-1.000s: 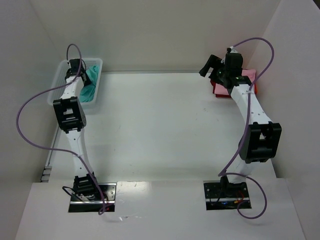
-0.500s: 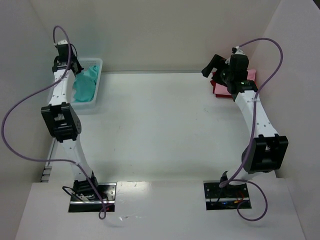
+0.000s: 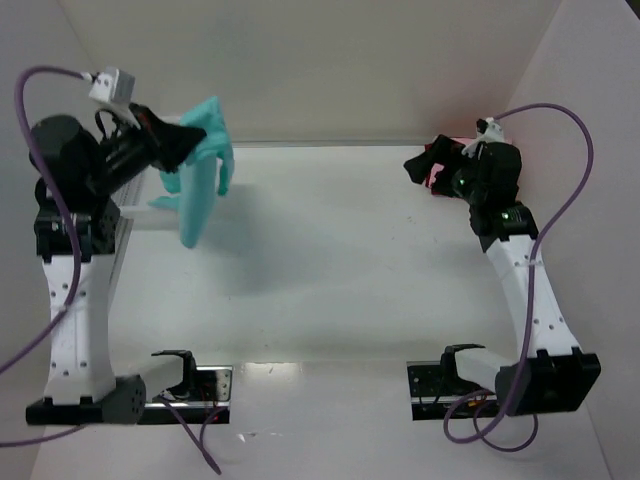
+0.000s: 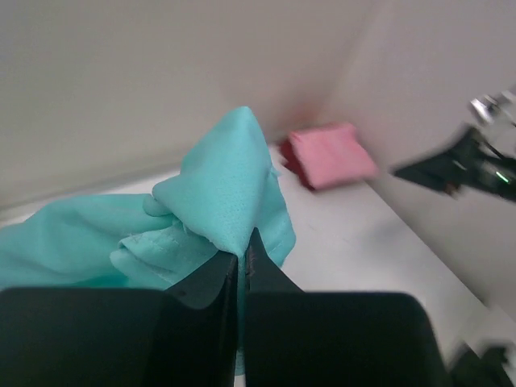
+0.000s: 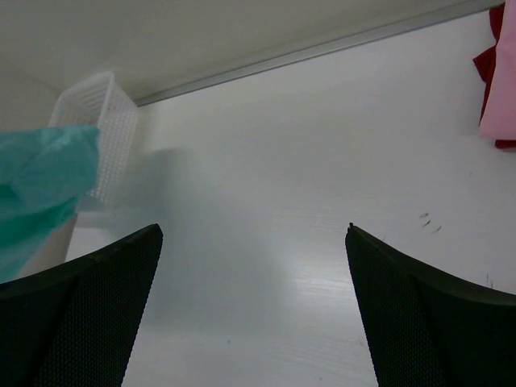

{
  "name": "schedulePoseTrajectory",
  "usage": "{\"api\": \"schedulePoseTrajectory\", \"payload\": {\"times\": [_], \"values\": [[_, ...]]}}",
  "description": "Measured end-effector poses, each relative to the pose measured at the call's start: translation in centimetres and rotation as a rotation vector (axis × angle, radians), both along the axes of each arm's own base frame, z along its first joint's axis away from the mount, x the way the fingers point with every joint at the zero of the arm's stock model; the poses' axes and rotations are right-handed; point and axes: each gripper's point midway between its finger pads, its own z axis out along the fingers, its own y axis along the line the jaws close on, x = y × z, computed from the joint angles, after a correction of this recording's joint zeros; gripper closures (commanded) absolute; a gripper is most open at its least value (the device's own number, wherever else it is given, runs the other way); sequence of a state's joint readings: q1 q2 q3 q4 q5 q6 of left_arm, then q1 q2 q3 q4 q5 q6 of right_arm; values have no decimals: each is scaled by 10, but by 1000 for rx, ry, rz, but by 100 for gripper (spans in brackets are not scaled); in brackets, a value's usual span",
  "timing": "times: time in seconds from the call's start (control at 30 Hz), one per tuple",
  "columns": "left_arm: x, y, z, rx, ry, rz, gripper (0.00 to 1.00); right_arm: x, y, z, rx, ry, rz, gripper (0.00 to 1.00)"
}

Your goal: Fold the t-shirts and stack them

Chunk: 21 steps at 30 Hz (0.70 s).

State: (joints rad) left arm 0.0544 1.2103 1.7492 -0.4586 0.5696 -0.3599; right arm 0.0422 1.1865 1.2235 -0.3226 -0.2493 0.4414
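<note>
My left gripper (image 3: 188,140) (image 4: 242,243) is shut on a fold of the teal-green t-shirt (image 3: 201,178) (image 4: 226,193). It holds the shirt high above the table's far left, and the cloth hangs down loose. The shirt also shows at the left edge of the right wrist view (image 5: 36,185). The pink folded t-shirt (image 4: 330,156) (image 5: 500,89) lies on the red one (image 4: 292,159) (image 5: 486,63) at the far right corner. In the top view the right arm mostly hides them, and only bits of pink and red (image 3: 433,180) show. My right gripper (image 3: 422,162) (image 5: 251,230) is open and empty, next to that stack.
The white mesh basket (image 5: 103,121) stands at the far left by the back wall, below the hanging shirt. White walls close in the table at the back and on both sides.
My left arm has lifted the teal-green t-shirt out of the basket and swung it up and to the right. My right arm has drawn back a little from the pink and red stack.
</note>
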Motion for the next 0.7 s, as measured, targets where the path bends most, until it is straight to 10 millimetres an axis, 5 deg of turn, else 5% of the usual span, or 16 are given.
{"api": "schedulePoseTrajectory", "payload": {"times": [0.1,0.27,0.47,0.53,0.57,0.7], "values": [[-63,-32,-40,-33,50,-205,100,-30,4,6,19,-31,29,0],[-108,-52,-118,-86,231,-344,100,-64,13,7,45,-67,78,0],[-102,-34,-202,-34,455,-202,93,-70,20,-32,75,26,106,0],[-94,-29,-215,-9,490,-170,69,-70,21,-40,81,53,109,0],[-88,-26,-220,4,501,-158,67,-70,21,-42,82,59,112,0],[-60,-21,-246,45,581,-127,31,-67,21,-47,82,77,111,0]]}}
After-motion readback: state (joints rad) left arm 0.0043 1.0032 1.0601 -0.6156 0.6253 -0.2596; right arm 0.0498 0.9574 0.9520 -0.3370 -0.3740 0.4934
